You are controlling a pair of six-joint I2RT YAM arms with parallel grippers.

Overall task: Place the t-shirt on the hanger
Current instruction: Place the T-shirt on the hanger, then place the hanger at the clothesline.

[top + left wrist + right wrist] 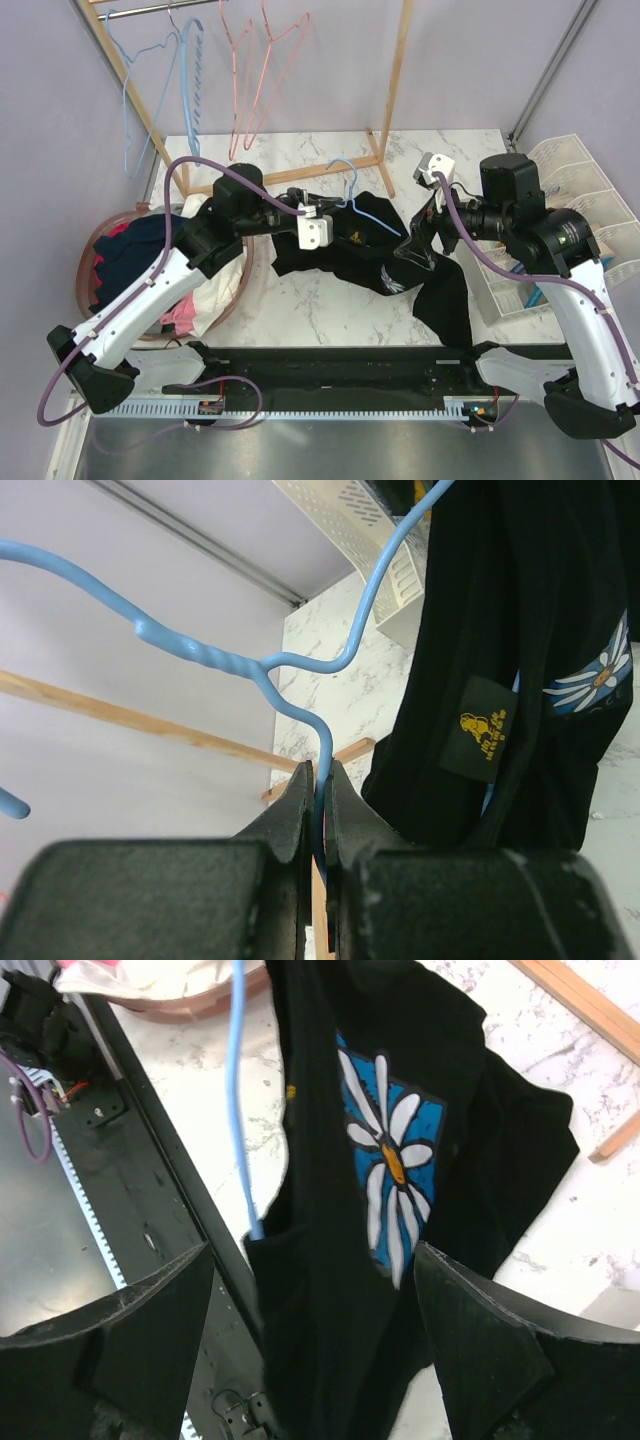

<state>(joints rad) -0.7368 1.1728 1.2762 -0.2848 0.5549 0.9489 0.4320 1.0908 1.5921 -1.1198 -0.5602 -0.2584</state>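
The left gripper (320, 798) is pinched tight on the thin light-blue wire of the hanger (200, 650), just below the twisted neck where the hook begins. One smooth arm of the hanger curves away and disappears into the t-shirt (500, 610), a soft, matte black cloth in loose folds with a small yellow emblem (480, 732) on it. From above, the t-shirt (440, 290) sits bunched between the two arms, its lower part trailing across the white marble-patterned table (320, 310). The right gripper (310, 1260) stands wide, its dark, grainy fingers (150, 1310) on either side of the hanging cloth without pressing it. A white-and-blue daisy print (395, 1160) faces that camera, beside a straight run of blue wire.
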